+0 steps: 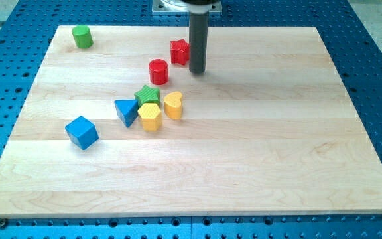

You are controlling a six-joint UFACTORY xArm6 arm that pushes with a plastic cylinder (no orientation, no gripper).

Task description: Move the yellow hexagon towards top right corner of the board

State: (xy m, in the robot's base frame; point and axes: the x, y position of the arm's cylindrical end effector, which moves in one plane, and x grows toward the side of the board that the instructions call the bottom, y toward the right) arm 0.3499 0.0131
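Note:
The yellow hexagon (150, 117) sits left of the board's middle. It touches a green star (147, 95) above it, a blue triangle (127, 111) on its left and a yellow heart (173, 105) on its right. My tip (197, 70) rests on the board near the view's top, above and to the right of this cluster. It is just right of a red star (180, 51) and apart from the yellow hexagon.
A red cylinder (158, 71) stands left of my tip. A green cylinder (81, 36) is near the top left corner. A blue cube (82, 132) lies at the left. The wooden board (277, 153) lies on a blue perforated table.

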